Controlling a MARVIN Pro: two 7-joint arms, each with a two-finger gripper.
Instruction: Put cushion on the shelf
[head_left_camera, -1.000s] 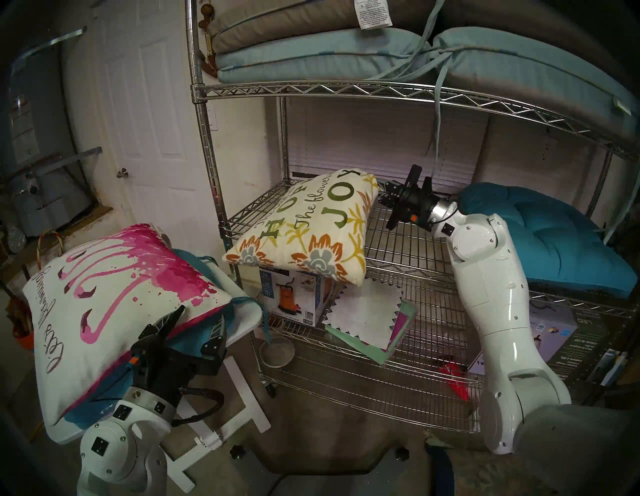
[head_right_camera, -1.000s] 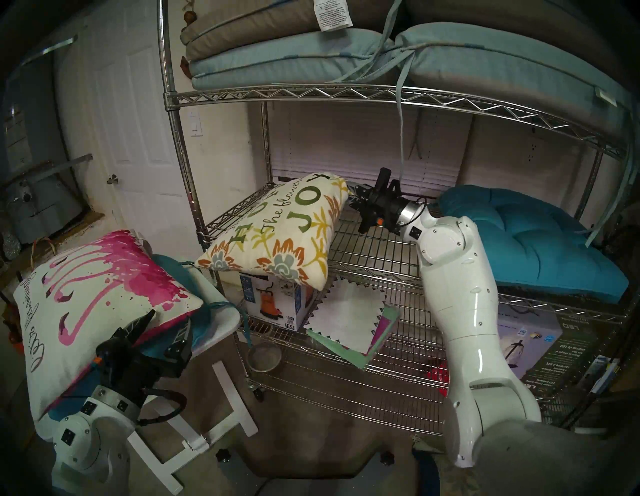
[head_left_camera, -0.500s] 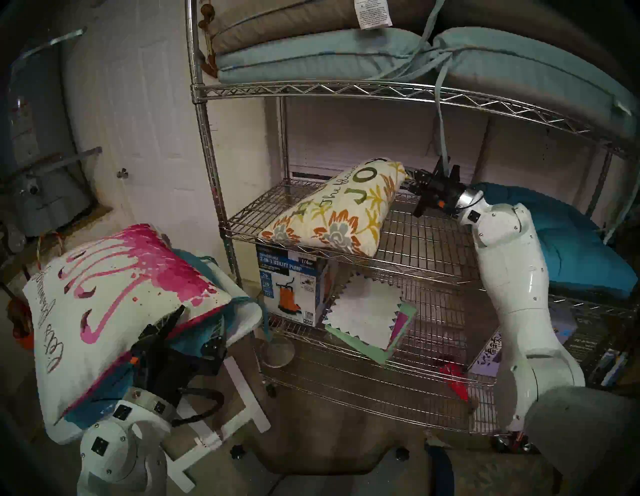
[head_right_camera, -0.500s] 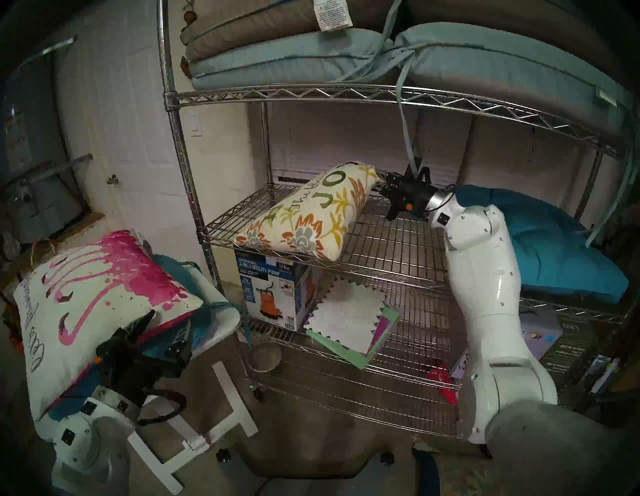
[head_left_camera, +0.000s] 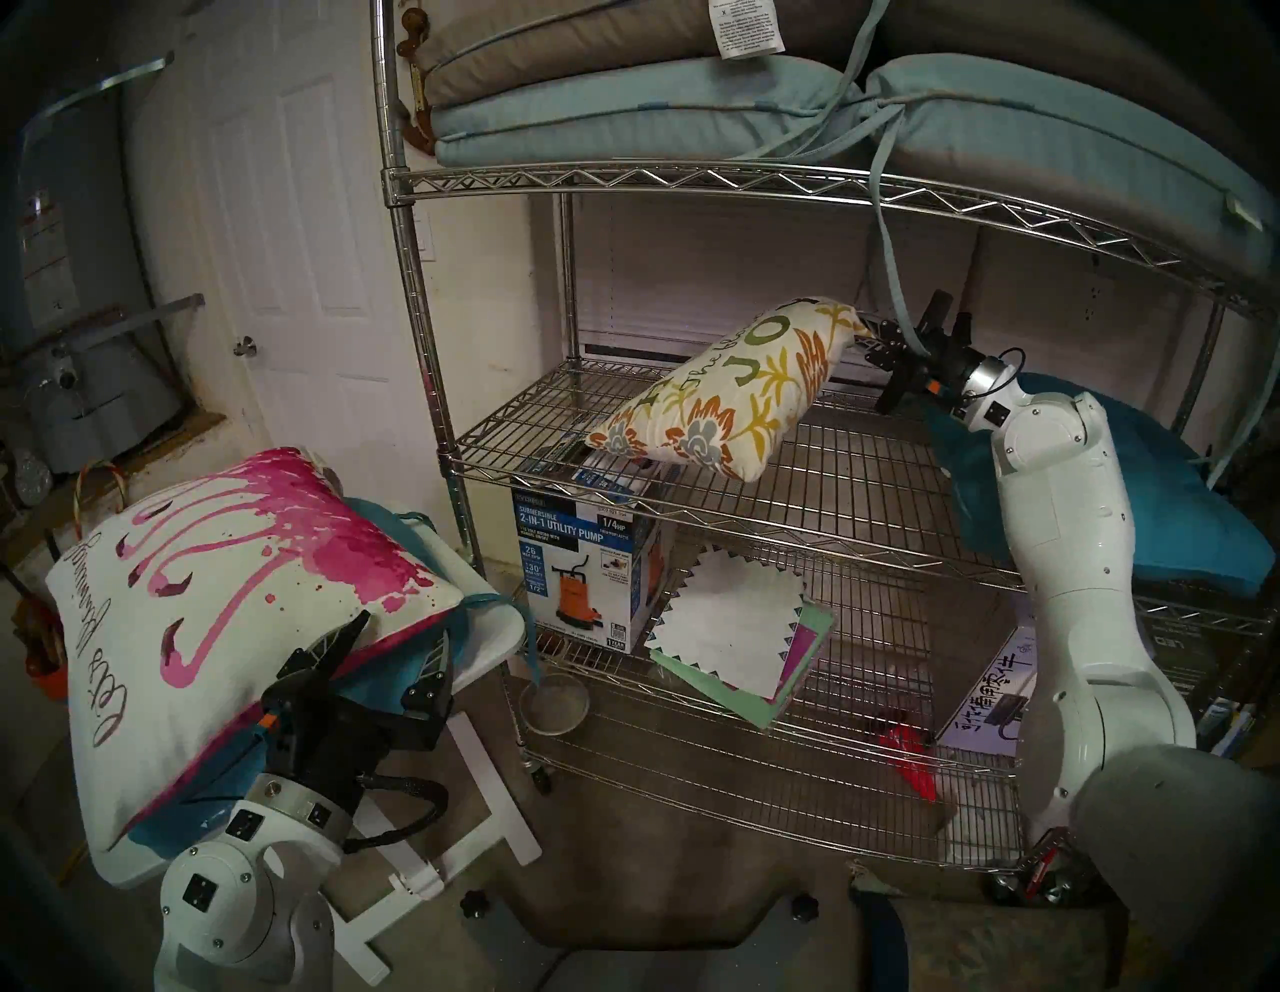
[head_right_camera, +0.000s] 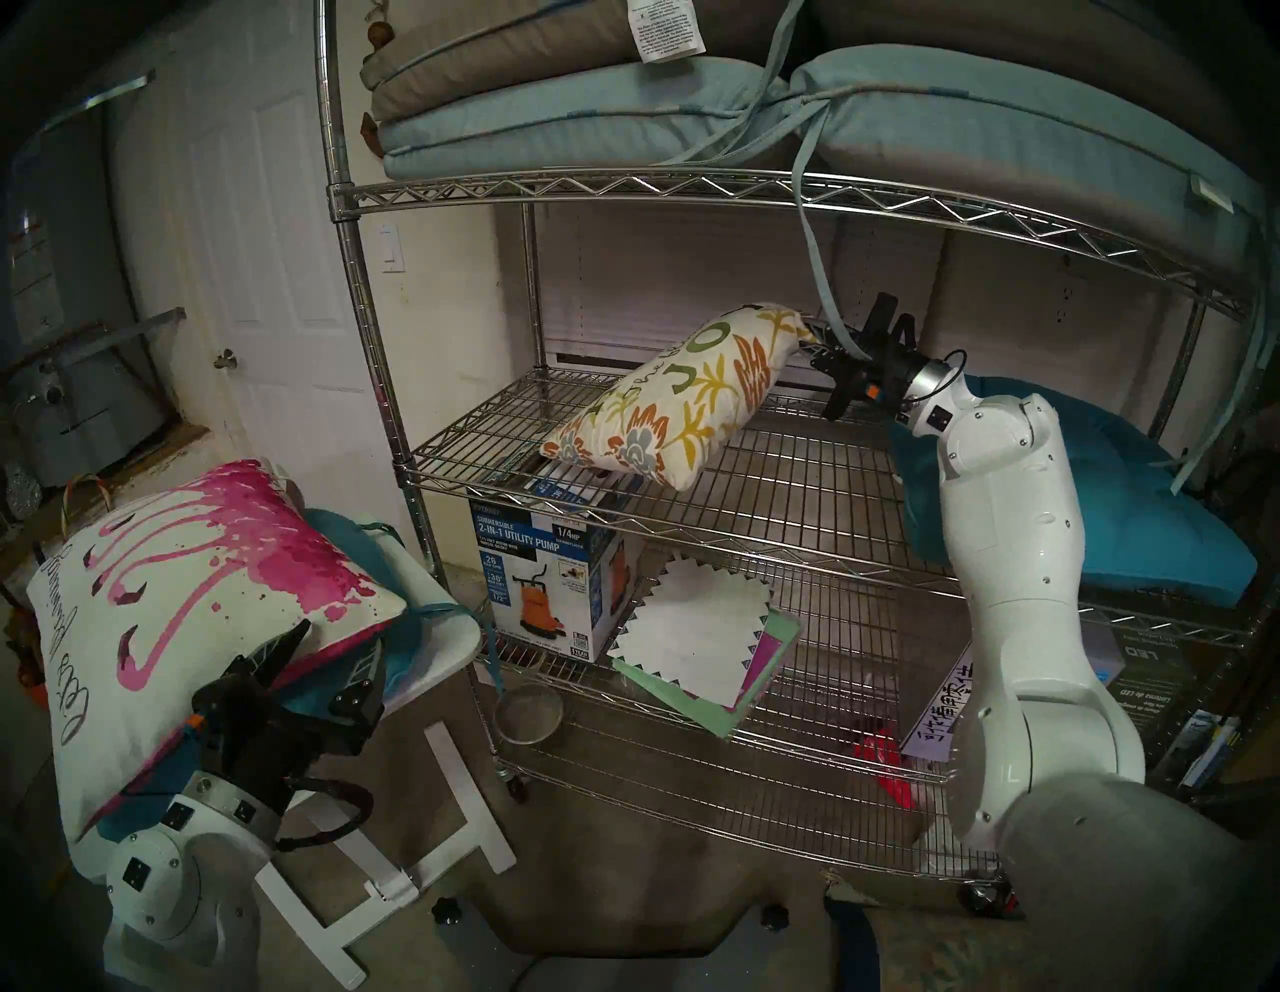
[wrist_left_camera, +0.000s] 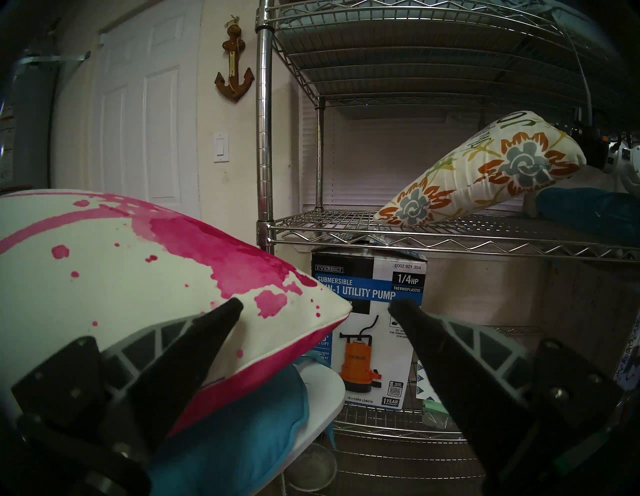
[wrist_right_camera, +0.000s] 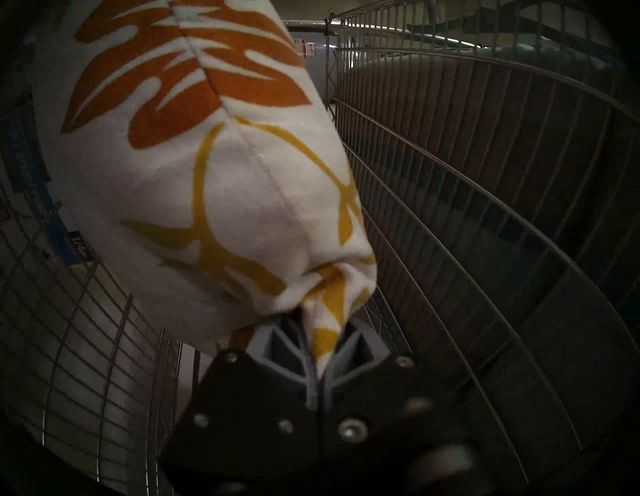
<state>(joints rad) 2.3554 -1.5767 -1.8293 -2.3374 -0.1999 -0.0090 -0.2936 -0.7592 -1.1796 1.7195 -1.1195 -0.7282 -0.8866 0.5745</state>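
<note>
Floral cushion (head_left_camera: 720, 398) over middle tier of shelf (head_left_camera: 817, 478): low corner touching wire grid, high corner pinched tight between right gripper (head_left_camera: 874, 341) fingers (wrist_right_camera: 294, 350). Judgement: lower held corner until cushion lies flat, then release. Obstructions: hanging tie strap (head_left_camera: 893, 270) crossing gripper, teal cushion (head_left_camera: 1177, 499) just behind arm. Left gripper (wrist_left_camera: 313, 304) fingers spread, empty, beside pink cushion (head_left_camera: 228, 609) on small white counter (head_left_camera: 495, 627).

Home garage or utility room is being indicated: water heater (head_left_camera: 76, 332), panelled door (head_left_camera: 291, 228), wire shelving rack (head_left_camera: 692, 180) stacked with cushions, boxed utility pump (head_left_camera: 582, 568).
</note>
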